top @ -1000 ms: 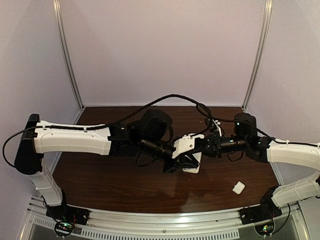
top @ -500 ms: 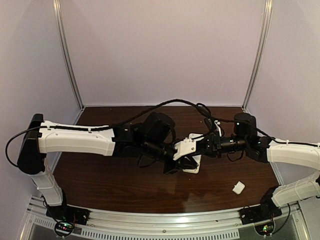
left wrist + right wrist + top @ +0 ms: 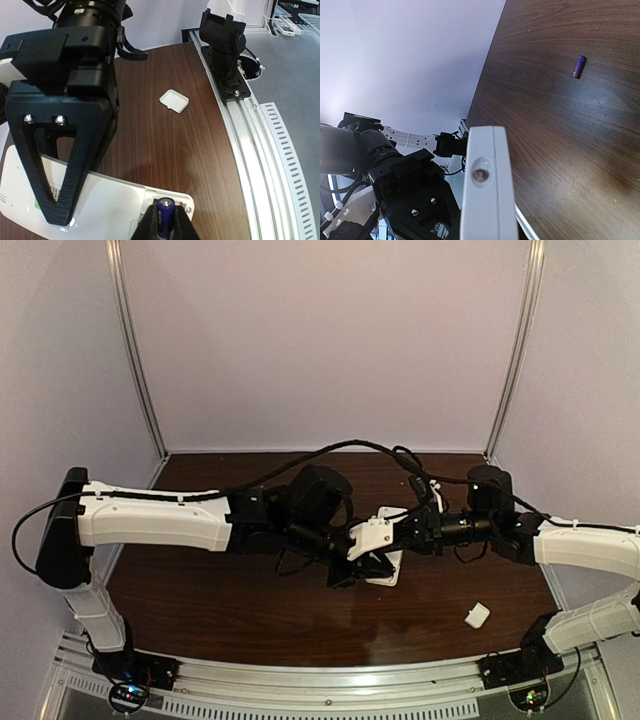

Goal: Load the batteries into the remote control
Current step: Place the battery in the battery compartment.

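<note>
Step in hand: seating the first cell. The left gripper (image 3: 163,220) is clamped on a purple-blue battery (image 3: 165,209), which stands nose-out between its fingers, right over the open bay (image 3: 179,199) at the near end of the remote control (image 3: 107,200). From the left wrist view I can't tell whether the cell is touching the bay floor or only hovering in its mouth. The right gripper (image 3: 59,217) looks closed on the remote as a clamp; one black triangular finger lies across the plain white back, beside the left fingers and further along the body. In the right wrist view the remote's end sits edge-on between that gripper's own fingers. The second battery (image 3: 578,66) lies loose on the table (image 3: 165,145), well ahead of the right gripper and off to one side. The small white cover (image 3: 174,100) also sits on the wood, well beyond the left fingertips. My read is early-to-mid task, with no cell confirmed seated. The next move calls for a small descent with the cell's long axis lined up with the slot and its polarity right, then release only once it is down — the right arm must keep the remote from skating. Main risk: the cell tips or pops out on release.
</note>
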You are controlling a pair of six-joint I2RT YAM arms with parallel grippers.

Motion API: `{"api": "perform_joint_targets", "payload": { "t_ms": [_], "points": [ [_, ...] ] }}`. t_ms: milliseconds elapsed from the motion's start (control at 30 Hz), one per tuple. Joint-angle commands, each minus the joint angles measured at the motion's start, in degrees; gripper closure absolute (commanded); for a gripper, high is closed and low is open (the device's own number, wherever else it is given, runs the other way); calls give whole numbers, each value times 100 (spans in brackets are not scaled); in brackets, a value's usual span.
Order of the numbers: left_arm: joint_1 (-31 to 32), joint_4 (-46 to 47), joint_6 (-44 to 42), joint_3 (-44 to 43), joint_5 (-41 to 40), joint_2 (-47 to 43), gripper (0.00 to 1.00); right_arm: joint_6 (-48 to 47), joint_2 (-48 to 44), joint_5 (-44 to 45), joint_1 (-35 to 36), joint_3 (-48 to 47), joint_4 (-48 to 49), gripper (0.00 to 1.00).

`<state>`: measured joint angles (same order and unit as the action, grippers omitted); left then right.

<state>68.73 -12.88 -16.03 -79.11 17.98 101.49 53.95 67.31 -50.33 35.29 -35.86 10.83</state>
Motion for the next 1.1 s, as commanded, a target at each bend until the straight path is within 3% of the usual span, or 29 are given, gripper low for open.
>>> {"api": "perform_joint_targets", "payload": {
  "t_ms": [0, 233, 567, 900, 1067],
  "points": [
    [11, -173, -51, -113, -161, 125, 83, -36, 0, -29, 31, -245, 165, 100],
    [18, -226, -71, -113, -249, 125, 75, -57, 33, -30, 31, -273, 148, 100],
    [17, -196, 98, -188, -443, 58, 57, -85, 107, 29, 31, -238, 116, 100],
    [9, -61, 254, -184, -768, -305, 29, -146, 186, 110, 14, -143, 103, 100],
    [15, 62, 309, -103, -863, -518, 20, -143, 237, 98, 13, -142, 144, 100]
  ]
}}
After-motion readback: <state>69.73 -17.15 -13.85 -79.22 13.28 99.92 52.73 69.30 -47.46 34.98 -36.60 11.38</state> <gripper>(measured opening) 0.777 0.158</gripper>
